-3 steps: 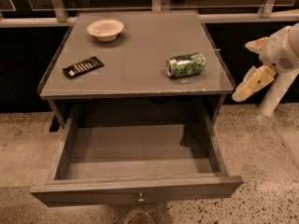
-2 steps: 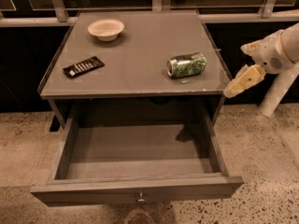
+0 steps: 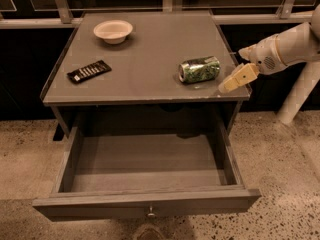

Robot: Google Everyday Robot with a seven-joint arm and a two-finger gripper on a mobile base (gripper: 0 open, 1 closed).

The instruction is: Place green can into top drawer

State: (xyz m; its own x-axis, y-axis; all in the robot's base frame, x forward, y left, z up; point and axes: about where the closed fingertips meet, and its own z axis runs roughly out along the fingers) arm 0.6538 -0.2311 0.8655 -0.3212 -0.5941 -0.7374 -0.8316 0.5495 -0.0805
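Lying on its side near the right edge of the flat grey surface [image 3: 145,59], the green can [image 3: 199,69] shows a dented, mottled green-and-white body and a silver end. The gripper [image 3: 234,73] hovers just beside it at the front right corner, its tan jaws apart and holding nothing. Below, the top drawer [image 3: 145,204] stands pulled out, a shallow grey wooden box with a small round knob [image 3: 150,214].

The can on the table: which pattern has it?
Green can: mottled green-and-white, camera view; gripper hovers beside it.
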